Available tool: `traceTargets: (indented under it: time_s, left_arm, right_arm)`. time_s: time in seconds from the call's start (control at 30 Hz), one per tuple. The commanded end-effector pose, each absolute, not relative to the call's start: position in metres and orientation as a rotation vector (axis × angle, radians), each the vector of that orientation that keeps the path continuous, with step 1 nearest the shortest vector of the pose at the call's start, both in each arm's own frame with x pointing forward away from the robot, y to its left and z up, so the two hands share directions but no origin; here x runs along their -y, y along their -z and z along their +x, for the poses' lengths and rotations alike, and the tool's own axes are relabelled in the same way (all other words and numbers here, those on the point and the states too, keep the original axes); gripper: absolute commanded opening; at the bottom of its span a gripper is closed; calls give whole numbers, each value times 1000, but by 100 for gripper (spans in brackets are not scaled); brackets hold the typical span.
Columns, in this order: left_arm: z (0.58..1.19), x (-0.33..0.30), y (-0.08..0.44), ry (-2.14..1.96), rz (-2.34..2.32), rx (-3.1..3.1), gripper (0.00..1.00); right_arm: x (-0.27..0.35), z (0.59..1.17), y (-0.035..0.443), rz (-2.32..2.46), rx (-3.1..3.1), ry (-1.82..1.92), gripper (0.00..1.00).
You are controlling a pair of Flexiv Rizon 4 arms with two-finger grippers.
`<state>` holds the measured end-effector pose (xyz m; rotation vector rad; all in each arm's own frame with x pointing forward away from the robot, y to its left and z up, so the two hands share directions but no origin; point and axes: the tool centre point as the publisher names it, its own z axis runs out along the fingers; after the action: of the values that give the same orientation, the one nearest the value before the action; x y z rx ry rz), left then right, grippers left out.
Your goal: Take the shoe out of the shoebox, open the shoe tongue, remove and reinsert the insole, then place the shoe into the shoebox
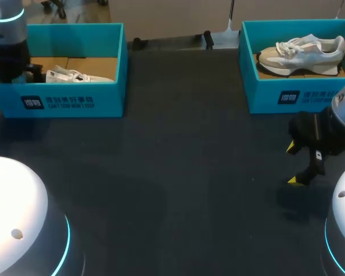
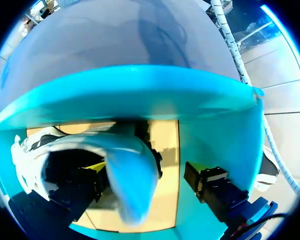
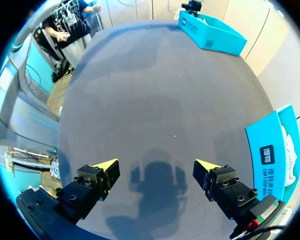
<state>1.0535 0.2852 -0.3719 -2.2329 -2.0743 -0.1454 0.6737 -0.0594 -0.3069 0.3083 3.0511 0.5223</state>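
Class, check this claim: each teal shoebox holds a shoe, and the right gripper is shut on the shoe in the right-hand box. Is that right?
No. The right gripper is open and empty over the bare table, apart from the right shoebox; the right wrist view shows it. The rest holds.

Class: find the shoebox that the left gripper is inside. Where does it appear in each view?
Head view: the left shoebox, upper left.
Left wrist view: its teal walls surround the left gripper.
Right wrist view: the box lies far across the table, ahead of the right gripper.
Shared landmark: the dark table.
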Motion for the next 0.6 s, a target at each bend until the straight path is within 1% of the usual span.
traceTargets:
  time_s: [0.03, 0.33, 0.6]
  left_arm:
    - [1046, -281, 354, 166, -2237, 2073, 100]
    - [1042, -275, 321, 184, -2210, 2108, 100]
    - [1031, -277, 257, 197, -2200, 2158, 100]
  right_arm:
    - [58, 673, 308, 309, -3050, -517, 100]
    - [58, 673, 308, 309, -3050, -517, 100]
    - [58, 673, 308, 309, -3050, -517, 100]
